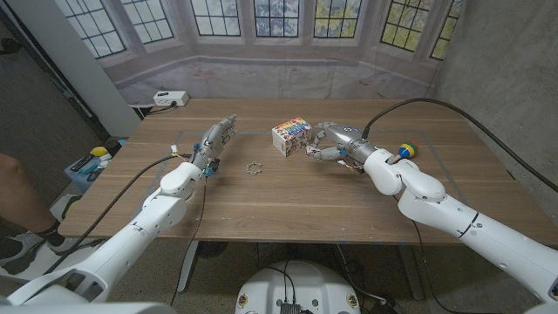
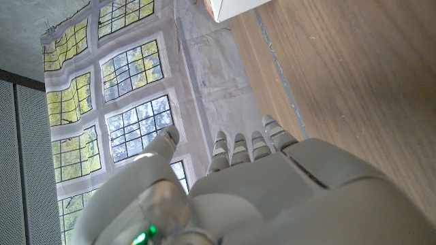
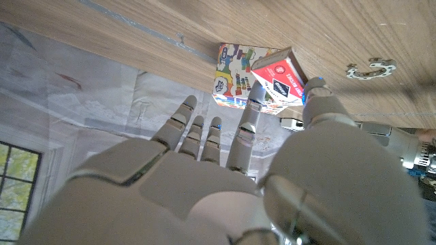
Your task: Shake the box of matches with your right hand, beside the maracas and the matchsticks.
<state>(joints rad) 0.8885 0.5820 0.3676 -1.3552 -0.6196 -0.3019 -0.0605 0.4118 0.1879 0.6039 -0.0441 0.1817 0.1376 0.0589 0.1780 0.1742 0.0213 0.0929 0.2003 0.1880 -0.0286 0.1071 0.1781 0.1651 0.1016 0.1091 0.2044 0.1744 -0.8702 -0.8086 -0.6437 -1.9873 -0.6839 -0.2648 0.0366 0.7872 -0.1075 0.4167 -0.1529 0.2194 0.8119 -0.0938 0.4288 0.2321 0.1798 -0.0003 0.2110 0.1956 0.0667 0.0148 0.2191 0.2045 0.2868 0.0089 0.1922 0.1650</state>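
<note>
My right hand (image 1: 333, 145) (image 3: 225, 177) pinches a small red-and-white box of matches (image 3: 278, 77) (image 1: 311, 153) between thumb and a fingertip, just above the table. Right behind it stands a colourful patterned box (image 1: 291, 135) (image 3: 230, 73), close to the fingertips. A maraca (image 1: 406, 150) with a blue, yellow and red head lies behind my right forearm. A small pale ring-shaped cluster (image 1: 254, 167) (image 3: 371, 68) lies on the wood between the hands; too small to tell what it is. My left hand (image 1: 215, 139) (image 2: 272, 184) holds nothing, fingers straight and together.
A white power strip (image 1: 171, 98) sits at the table's (image 1: 288, 205) far left corner. A low stand with blue and yellow items (image 1: 91, 161) is off the left edge, beside a person's leg (image 1: 17, 187). A concrete wall rises at the right.
</note>
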